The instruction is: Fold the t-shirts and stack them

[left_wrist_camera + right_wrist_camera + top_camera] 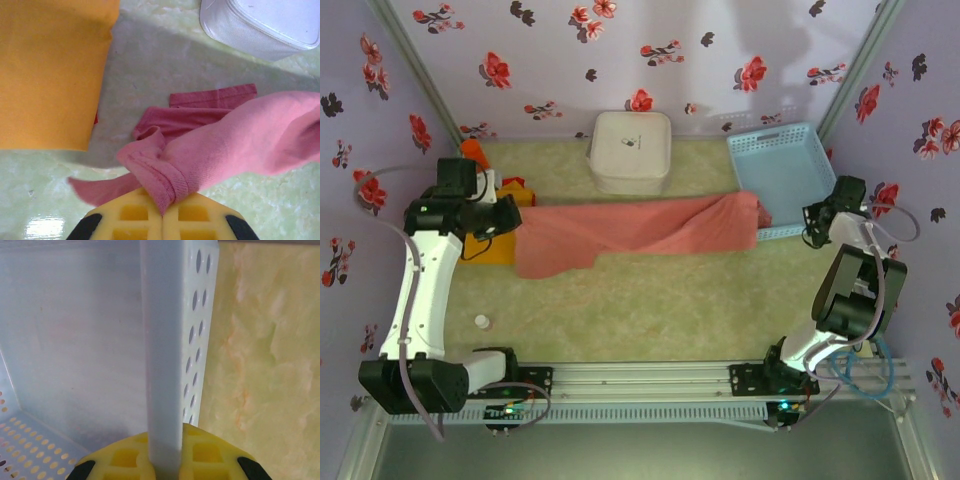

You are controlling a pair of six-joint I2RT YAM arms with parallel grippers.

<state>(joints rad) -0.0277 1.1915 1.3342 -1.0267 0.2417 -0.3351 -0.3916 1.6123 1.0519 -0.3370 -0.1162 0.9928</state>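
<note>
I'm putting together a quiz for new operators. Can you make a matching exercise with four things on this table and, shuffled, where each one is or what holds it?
Things
1. pink t-shirt
2. yellow-orange t-shirt
3. white box
4. blue basket

Place or state
A. wall clamped in the right gripper
B. lying flat at the left side of the table
C. edge pinched in the left gripper
D. middle of the far edge, held by nothing

Pairs: 1-C, 2-B, 3-D, 4-A
</note>
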